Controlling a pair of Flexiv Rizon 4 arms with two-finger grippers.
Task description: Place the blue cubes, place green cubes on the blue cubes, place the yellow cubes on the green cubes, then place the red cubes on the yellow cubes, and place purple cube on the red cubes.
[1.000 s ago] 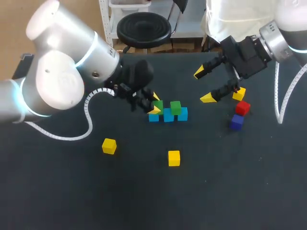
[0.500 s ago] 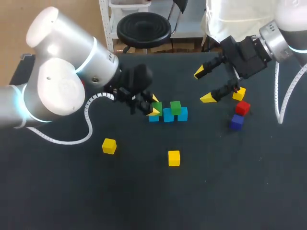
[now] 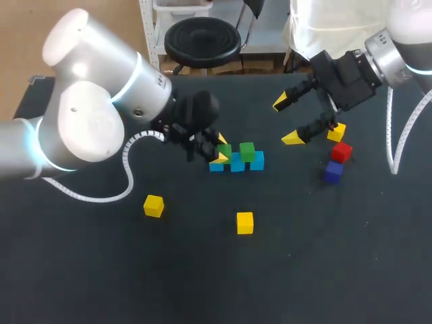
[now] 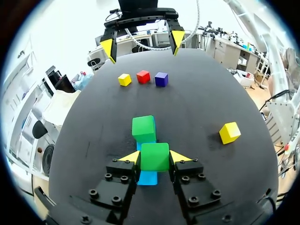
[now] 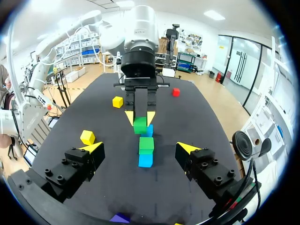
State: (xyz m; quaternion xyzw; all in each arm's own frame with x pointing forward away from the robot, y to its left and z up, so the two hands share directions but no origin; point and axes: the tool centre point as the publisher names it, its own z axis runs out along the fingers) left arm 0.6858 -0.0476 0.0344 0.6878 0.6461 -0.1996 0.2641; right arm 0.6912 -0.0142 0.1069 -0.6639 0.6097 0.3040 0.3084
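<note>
Three blue cubes point(image 3: 237, 163) lie in a row at the table's middle. One green cube point(image 3: 247, 151) sits on top of the row. My left gripper point(image 3: 219, 148) is shut on a second green cube point(image 4: 154, 156), over the gap between the row's left-end and middle blue cubes; I cannot tell if it touches them. My right gripper point(image 3: 286, 120) hangs open and empty at the back right, above the table. Beside it lie a yellow cube point(image 3: 336, 131), a red cube point(image 3: 341, 151) and a purple cube point(image 3: 333, 171). Two more yellow cubes point(image 3: 153, 205) point(image 3: 244, 222) lie nearer the front.
Another red cube point(image 5: 176, 92) lies at the far left of the table, hidden behind my left arm in the head view. The left arm's white cable point(image 3: 125, 169) loops over the table beside the stack.
My left arm has shifted slightly, with the green cube still in its grip over the gap between the left-end and middle blue cubes. The right arm and the loose cubes have not moved.
</note>
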